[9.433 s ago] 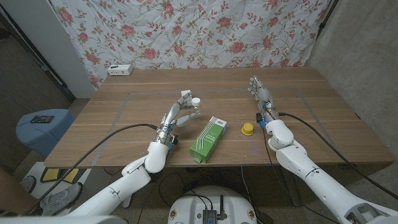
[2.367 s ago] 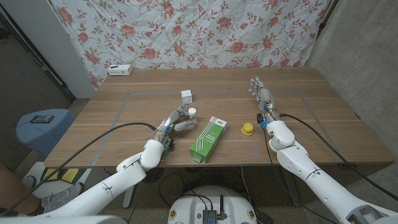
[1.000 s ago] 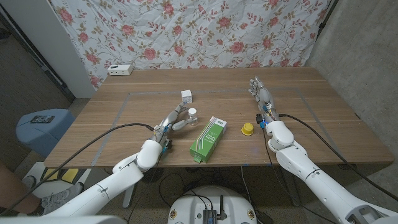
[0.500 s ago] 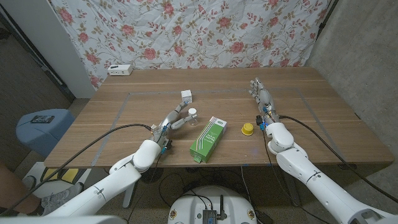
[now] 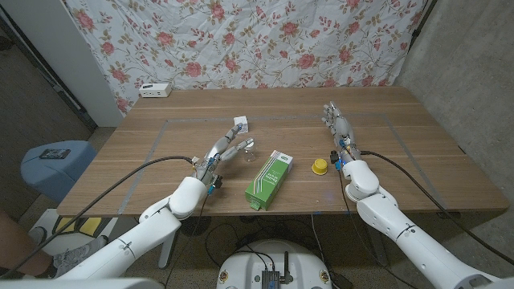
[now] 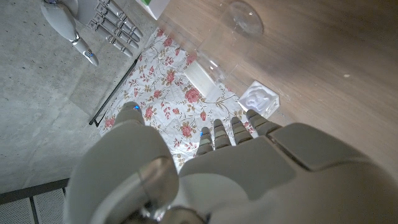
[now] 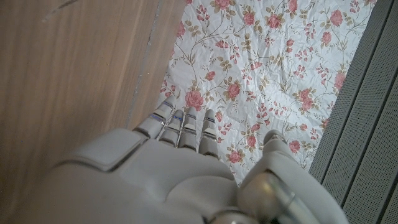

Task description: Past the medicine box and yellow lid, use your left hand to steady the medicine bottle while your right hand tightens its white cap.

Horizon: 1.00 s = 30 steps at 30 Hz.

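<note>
- White-capped medicine bottle [image 5: 250, 147] stands on the desk [image 5: 418, 152] at the left robot hand [image 5: 227, 145] fingertips, ungripped, fingers spread.
- Right robot hand [image 5: 337, 125] waits well apart, open and empty.
- Next: move left away from the bottle, leaving it standing.

Head view looks down over the table [image 5: 161, 156]; both wrist views sit close behind their hands, sharing it.

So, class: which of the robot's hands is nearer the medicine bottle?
Left. The left hand has its fingers right at the medicine bottle, which stands left of the green medicine box. The right hand is across the table, beyond the yellow lid.
</note>
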### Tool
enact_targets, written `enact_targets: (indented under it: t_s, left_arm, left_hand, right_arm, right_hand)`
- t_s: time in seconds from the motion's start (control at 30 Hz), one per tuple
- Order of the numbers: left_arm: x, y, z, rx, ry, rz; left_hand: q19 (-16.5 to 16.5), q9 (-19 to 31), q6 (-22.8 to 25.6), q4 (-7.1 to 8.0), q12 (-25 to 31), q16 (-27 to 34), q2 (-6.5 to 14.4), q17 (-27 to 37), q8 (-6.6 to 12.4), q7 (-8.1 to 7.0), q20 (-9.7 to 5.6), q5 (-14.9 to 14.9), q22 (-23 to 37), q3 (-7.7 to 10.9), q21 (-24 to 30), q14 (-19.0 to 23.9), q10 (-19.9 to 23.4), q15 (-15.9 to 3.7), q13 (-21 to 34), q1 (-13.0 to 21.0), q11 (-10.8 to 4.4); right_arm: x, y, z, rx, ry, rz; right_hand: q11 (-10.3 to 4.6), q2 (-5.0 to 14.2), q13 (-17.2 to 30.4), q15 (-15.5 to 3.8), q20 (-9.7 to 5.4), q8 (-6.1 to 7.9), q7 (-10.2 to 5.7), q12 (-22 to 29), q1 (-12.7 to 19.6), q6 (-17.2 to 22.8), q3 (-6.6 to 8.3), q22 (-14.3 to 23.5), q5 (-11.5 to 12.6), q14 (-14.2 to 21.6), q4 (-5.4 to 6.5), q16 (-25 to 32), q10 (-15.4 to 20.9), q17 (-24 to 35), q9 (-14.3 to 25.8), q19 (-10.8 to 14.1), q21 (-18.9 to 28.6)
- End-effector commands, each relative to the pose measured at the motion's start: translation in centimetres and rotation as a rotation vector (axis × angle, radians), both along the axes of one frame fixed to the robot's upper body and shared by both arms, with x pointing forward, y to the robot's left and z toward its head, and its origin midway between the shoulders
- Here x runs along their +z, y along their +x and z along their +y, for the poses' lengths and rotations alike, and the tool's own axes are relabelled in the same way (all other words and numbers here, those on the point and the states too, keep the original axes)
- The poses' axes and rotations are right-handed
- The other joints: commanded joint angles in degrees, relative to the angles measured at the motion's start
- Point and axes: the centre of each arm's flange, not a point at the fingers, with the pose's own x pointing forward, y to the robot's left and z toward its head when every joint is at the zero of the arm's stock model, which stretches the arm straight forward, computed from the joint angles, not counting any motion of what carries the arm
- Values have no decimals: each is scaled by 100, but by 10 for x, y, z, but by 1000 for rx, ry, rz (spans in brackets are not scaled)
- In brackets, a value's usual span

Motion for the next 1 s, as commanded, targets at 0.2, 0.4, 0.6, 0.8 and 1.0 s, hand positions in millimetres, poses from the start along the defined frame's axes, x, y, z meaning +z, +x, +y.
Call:
enact_targets:
  t_s: [0.2,0.4,0.6,0.8,1.0]
  left_arm:
    - [16,-8,7,-26,-59,-24]
    - [19,-9,12,-28,-88,-33]
    - [27,-9,16,-42,-108,-43]
    - [34,-6,18,-56,-124,-52]
    - [33,-5,15,-55,-155,-44]
  left_hand:
    - [-2,19,84,70,85,61,83,11,40,19,26,18,24,16,3,-8,102,24,7,-92,12]
    - [49,18,232,116,144,95,255,8,76,47,84,5,24,53,8,109,267,25,5,-132,21]
    - [144,18,290,181,146,102,524,12,70,91,129,-14,23,134,26,184,321,22,3,-165,32]
    - [225,18,309,230,146,98,657,14,60,111,133,-32,22,162,39,219,353,26,3,-216,24]
    - [253,22,319,401,135,92,894,29,45,155,167,-55,26,183,27,230,372,67,5,-411,61]
  right_arm:
    - [7,-9,4,-1,-31,-6]
    - [12,-10,5,14,-32,-11]
    - [16,-11,2,19,-55,7]
    - [19,-11,-2,10,-49,0]
    - [24,-5,-6,35,-46,3]
  right_hand:
    - [-29,-7,18,-9,23,-33,-49,-21,-57,-133,10,8,30,-61,38,-28,-80,21,12,-52,5]
    - [-36,-7,18,-2,30,-39,-62,-31,-77,-194,8,8,37,-76,47,-24,-139,20,11,-58,9]
    - [-21,-9,17,-45,-33,-28,-39,0,-95,-216,7,8,44,-69,52,-12,-93,17,10,-48,19]
    - [-25,-7,16,-60,-65,-22,-9,9,-98,-229,10,7,50,-57,51,-3,-79,14,9,-35,25]
    - [-98,0,15,-94,-77,-17,-23,15,-104,-253,17,6,57,-49,53,4,-72,11,8,-35,27]
